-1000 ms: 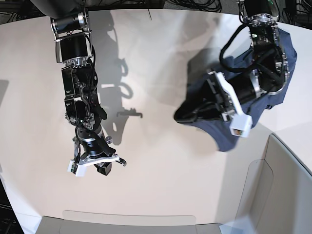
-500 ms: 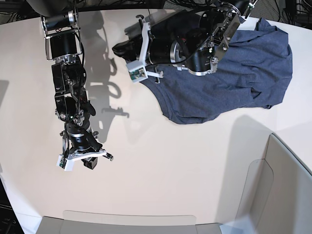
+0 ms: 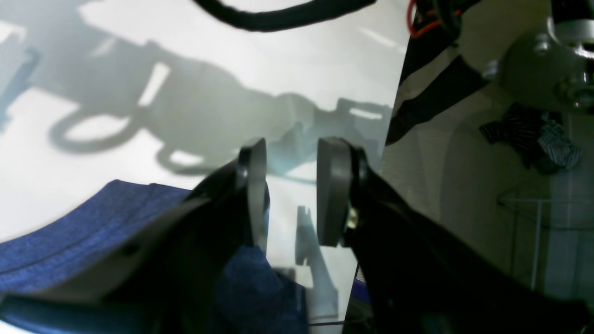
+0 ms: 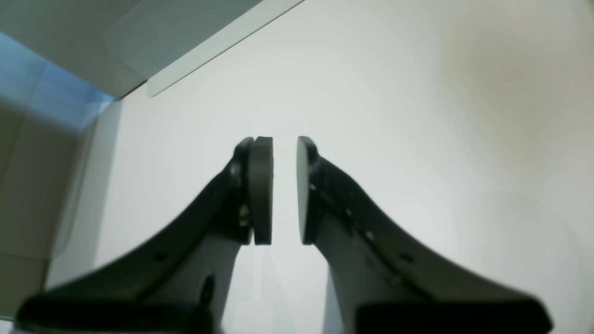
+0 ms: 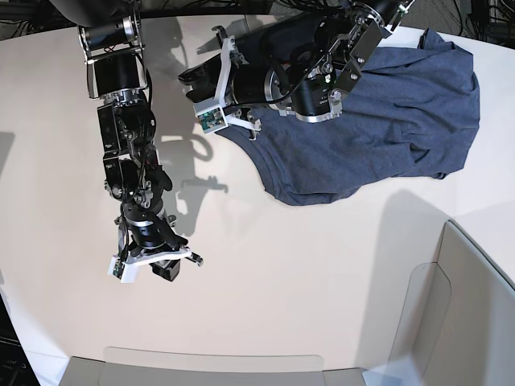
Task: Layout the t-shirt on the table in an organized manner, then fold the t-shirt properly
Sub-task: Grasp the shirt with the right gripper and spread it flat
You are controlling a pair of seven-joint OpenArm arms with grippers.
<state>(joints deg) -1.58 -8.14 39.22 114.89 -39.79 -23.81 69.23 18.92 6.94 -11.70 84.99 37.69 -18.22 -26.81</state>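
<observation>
Loosely rumpled, the t-shirt [image 5: 402, 121] lies free; left gripper [image 3: 290, 192] and right gripper [image 4: 284, 190] gape empty.

grey panels [image 5: 451, 322] at edge, black cables [image 5: 338, 8] behind

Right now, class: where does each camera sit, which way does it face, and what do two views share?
Base: overhead, looking down on the table, shirt and both arms.
Left wrist: behind the left end effector, open, over the shirt's edge.
Right wrist: behind the right end effector, slightly open, facing bare table.
Shared: base and left wrist both show the shirt.
</observation>
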